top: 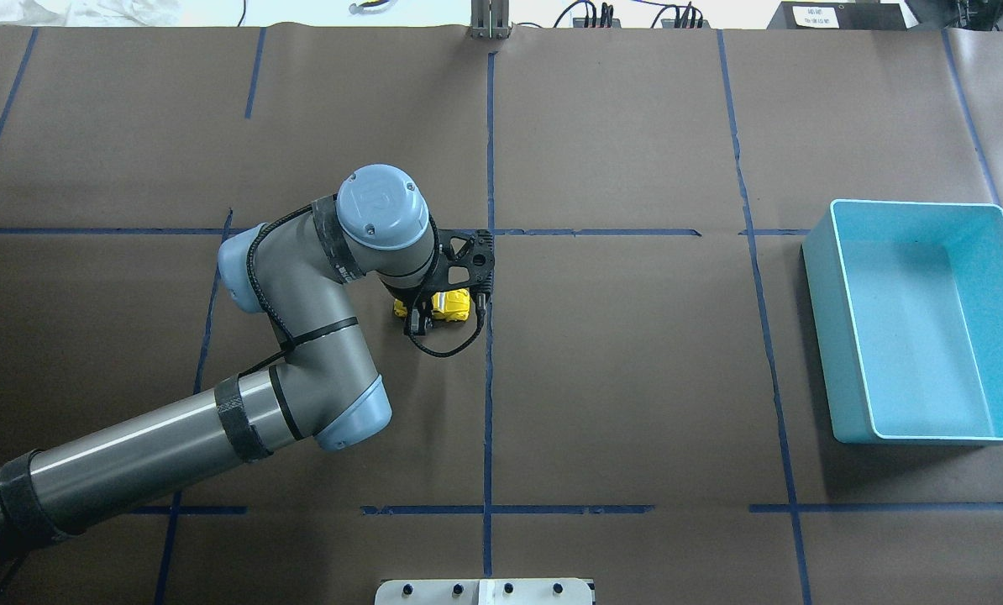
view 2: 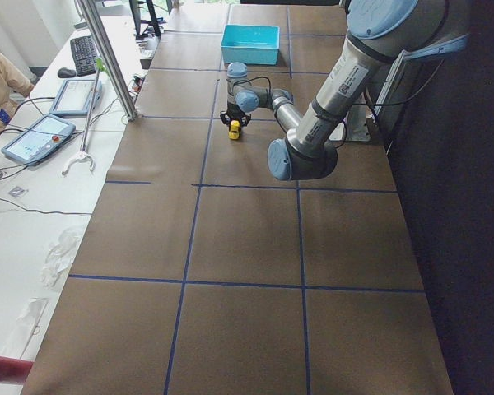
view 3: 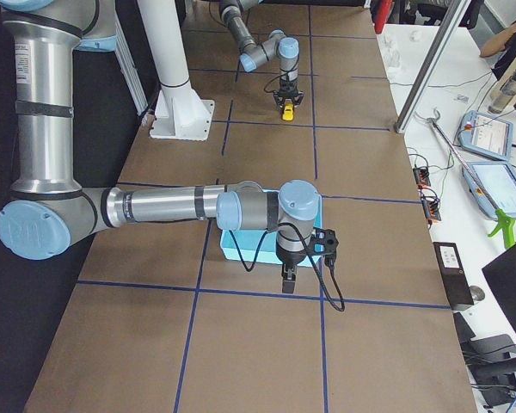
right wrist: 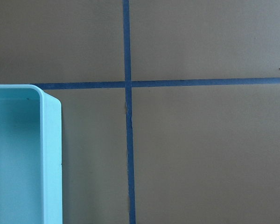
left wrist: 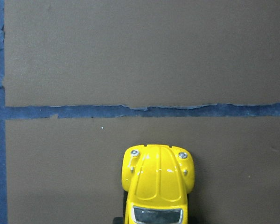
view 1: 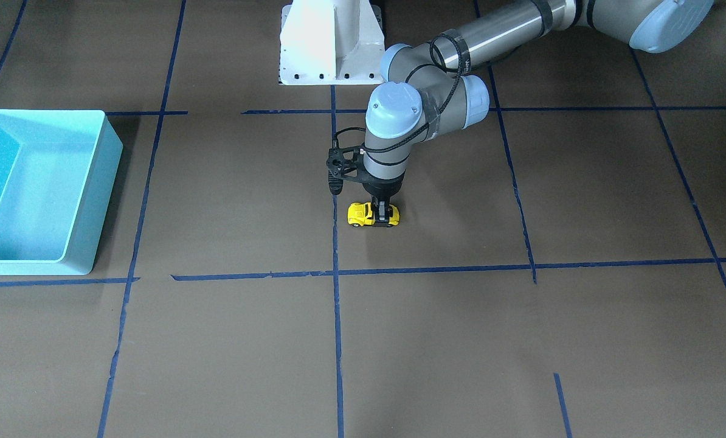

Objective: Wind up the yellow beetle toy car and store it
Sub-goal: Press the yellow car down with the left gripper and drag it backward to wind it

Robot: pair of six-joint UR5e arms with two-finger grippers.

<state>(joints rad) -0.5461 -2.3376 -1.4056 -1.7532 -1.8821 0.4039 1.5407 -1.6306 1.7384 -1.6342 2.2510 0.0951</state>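
Observation:
The yellow beetle toy car (view 1: 362, 215) stands on the brown table near its middle, wheels on the surface. My left gripper (view 1: 382, 212) comes straight down on the car's rear half, fingers either side of the body, shut on it. From overhead, the car (top: 452, 304) peeks out from under the wrist. The left wrist view shows its hood and windscreen (left wrist: 157, 179) at the bottom edge. My right gripper (view 3: 287, 282) hangs beside the turquoise bin (view 3: 245, 249); it shows only in the exterior right view, so I cannot tell its state.
The turquoise bin (top: 829, 336) sits with nothing in it on the robot's right; its corner (right wrist: 50, 154) shows in the right wrist view. Blue tape lines cross the table. The white robot base (view 1: 329, 42) stands behind the car. A person sits by the tablets (view 2: 33, 136).

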